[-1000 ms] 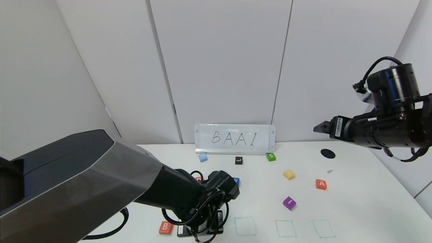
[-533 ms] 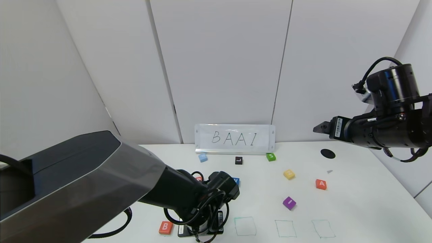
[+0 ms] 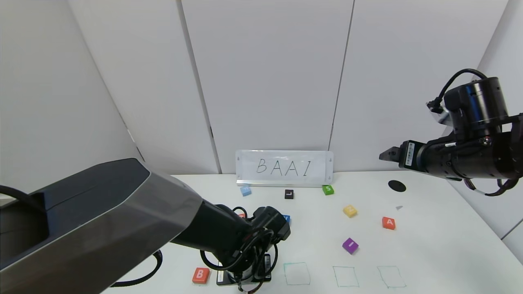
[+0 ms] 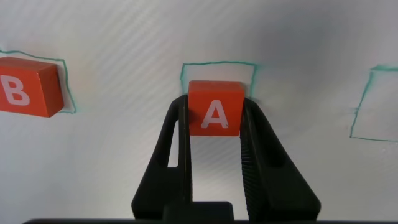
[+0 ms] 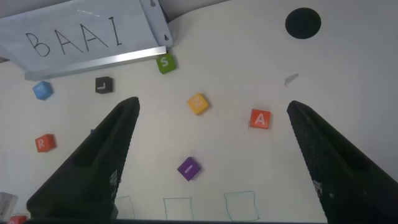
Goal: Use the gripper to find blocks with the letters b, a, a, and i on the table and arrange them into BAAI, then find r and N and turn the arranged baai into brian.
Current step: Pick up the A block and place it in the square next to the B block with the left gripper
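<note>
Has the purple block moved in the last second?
No. The purple block sits in the same spot on the table, at the same gap from the drawn green square just in front of it.

Orange-red A block [image 4: 214,109] in square outline

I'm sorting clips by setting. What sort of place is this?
Probably a robot lab or test bench: a white table with hand-drawn green squares, plain partition panels behind, a handwritten BAAI sign, and scattered letter blocks for the arms to arrange.
</note>
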Robot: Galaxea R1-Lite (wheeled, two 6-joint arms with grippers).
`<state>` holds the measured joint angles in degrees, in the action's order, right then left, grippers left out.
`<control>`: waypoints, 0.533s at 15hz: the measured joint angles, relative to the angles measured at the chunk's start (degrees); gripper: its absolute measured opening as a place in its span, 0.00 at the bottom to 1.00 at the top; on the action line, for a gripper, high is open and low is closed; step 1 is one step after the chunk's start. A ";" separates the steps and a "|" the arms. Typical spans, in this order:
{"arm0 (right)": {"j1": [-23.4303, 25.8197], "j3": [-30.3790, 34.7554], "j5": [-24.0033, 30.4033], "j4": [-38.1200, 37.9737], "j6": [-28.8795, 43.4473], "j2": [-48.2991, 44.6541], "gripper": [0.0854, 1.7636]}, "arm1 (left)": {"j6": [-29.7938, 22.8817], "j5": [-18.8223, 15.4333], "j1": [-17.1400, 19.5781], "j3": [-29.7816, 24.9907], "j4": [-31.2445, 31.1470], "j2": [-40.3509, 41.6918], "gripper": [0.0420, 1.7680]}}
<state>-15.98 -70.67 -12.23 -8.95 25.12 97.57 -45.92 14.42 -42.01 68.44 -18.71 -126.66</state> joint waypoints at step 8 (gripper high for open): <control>0.00 0.00 0.02 -0.02 0.02 -0.17 0.97 | -0.04 0.05 0.52 0.33 0.02 -0.27 0.27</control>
<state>-15.98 -70.67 -12.20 -8.97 25.15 97.40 -45.96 14.47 -41.48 68.77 -18.69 -126.93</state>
